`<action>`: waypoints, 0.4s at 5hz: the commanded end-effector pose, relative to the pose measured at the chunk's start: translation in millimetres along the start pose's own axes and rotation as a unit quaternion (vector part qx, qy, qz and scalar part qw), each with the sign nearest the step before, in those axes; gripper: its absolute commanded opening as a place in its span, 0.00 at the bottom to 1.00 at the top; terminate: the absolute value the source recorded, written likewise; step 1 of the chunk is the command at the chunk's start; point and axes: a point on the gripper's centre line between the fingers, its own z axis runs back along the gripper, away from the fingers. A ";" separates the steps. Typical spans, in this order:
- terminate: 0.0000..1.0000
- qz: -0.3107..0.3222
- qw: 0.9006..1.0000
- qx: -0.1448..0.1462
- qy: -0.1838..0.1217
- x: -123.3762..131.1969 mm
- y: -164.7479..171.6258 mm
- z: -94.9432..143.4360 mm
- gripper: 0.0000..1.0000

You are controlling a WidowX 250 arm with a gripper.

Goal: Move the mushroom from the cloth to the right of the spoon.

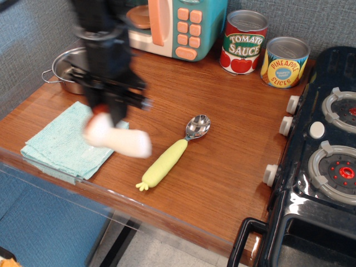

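White-stemmed mushroom hangs blurred in the clenched pincer, above the cloth's right edge, left of the spoon.

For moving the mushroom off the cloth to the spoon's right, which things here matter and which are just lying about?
In the job:
mushroom, held in the gripper
cloth
spoon

Lying about:
pot
toy microwave
tomato sauce can
pineapple can
toy stove
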 end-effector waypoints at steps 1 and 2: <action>0.00 -0.039 0.999 0.031 -0.019 22.5 -60.6 -3.2 0.00; 0.00 -0.048 0.998 0.030 -0.024 32.9 -70.6 -10.0 0.00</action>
